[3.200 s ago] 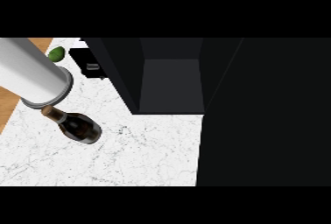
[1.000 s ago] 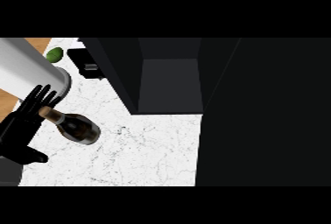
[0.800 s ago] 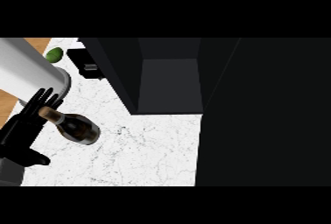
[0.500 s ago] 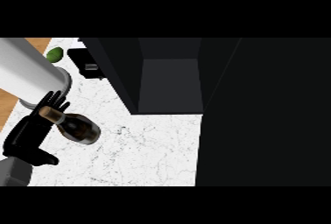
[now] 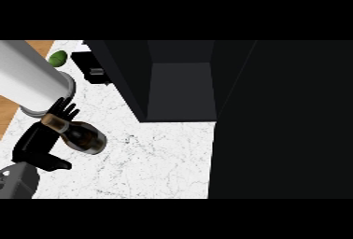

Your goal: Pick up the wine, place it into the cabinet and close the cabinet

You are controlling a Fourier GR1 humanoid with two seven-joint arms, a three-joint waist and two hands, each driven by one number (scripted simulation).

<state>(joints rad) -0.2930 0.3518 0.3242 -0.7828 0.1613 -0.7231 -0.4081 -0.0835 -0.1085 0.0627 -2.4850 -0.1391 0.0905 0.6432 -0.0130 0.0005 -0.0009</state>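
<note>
The wine bottle [image 5: 81, 136] stands on the white marble counter [image 5: 151, 158] at the left, dark with a brownish neck top. My left hand [image 5: 38, 141] is just left of it, open. Its straight fingers [image 5: 63, 109] reach up past the bottle's neck, and the thumb [image 5: 52, 163] is spread below the bottle. The fingers are not curled round the bottle. The cabinet [image 5: 182, 91] is dark, and its open inside faces me at the upper middle. My right hand is out of sight.
A large white cylinder [image 5: 27, 79] stands right behind the hand and bottle. A green fruit [image 5: 58, 57] and a small black object [image 5: 93, 71] lie at the back left. A large black panel [image 5: 283, 116] fills the right side.
My left hand has come up from the lower left edge to the bottle; its fingers now pass the neck. The bottle has not moved.
</note>
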